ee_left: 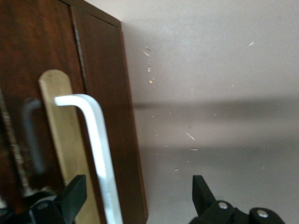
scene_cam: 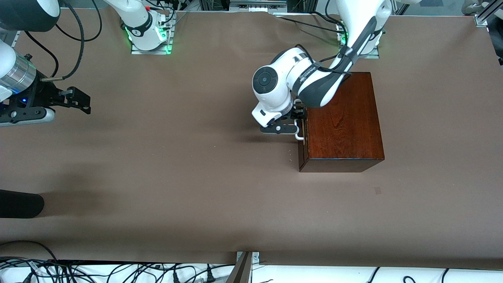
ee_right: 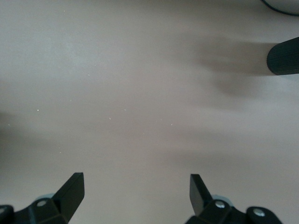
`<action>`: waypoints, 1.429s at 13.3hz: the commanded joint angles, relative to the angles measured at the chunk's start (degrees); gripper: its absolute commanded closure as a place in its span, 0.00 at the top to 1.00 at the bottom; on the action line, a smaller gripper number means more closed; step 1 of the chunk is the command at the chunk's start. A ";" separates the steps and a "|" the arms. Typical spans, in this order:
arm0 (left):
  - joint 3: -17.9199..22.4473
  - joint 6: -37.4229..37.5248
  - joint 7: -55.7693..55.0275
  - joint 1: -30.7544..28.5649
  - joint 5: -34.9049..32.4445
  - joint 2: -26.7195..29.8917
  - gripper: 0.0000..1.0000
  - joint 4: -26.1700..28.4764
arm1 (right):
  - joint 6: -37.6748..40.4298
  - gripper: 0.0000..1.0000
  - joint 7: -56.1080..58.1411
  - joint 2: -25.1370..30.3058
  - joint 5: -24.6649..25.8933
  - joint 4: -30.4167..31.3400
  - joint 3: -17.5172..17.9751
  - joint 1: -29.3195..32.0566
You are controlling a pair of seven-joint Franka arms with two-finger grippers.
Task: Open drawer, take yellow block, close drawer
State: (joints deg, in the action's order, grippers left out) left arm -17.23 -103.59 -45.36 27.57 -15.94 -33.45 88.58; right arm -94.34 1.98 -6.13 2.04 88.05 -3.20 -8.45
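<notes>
The dark red-brown wooden box (scene_cam: 344, 122) stands toward the left arm's end of the table. Its drawer (ee_left: 100, 60) is shut, with the front flush with the box. The white U-shaped bar handle (scene_cam: 299, 133) faces the table's middle. My left gripper (scene_cam: 300, 121) is open at the drawer front. In the left wrist view the handle (ee_left: 100, 154) runs between the two fingers of the left gripper (ee_left: 138, 196), close to one finger (ee_left: 74, 193) and untouched by either. My right gripper (scene_cam: 80, 102) is open and empty, waiting over bare table at the right arm's end (ee_right: 135, 191). The yellow block is hidden.
A black cylindrical object (scene_cam: 19, 204) lies at the table's edge at the right arm's end, also in the right wrist view (ee_right: 282, 56). Cables (scene_cam: 118, 271) lie along the edge nearest the front camera. The arms' bases (scene_cam: 149, 35) stand along the top edge.
</notes>
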 commanded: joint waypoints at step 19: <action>0.18 -11.71 -10.36 3.01 -1.56 -5.57 1.00 -1.65 | -0.06 1.00 -0.84 0.16 -0.11 -0.34 -0.05 -0.07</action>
State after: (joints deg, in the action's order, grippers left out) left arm -16.90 -110.88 -53.61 29.03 -19.27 -36.65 88.70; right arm -94.34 1.97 -6.13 2.04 88.05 -3.20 -8.45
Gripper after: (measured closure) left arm 0.000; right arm 0.000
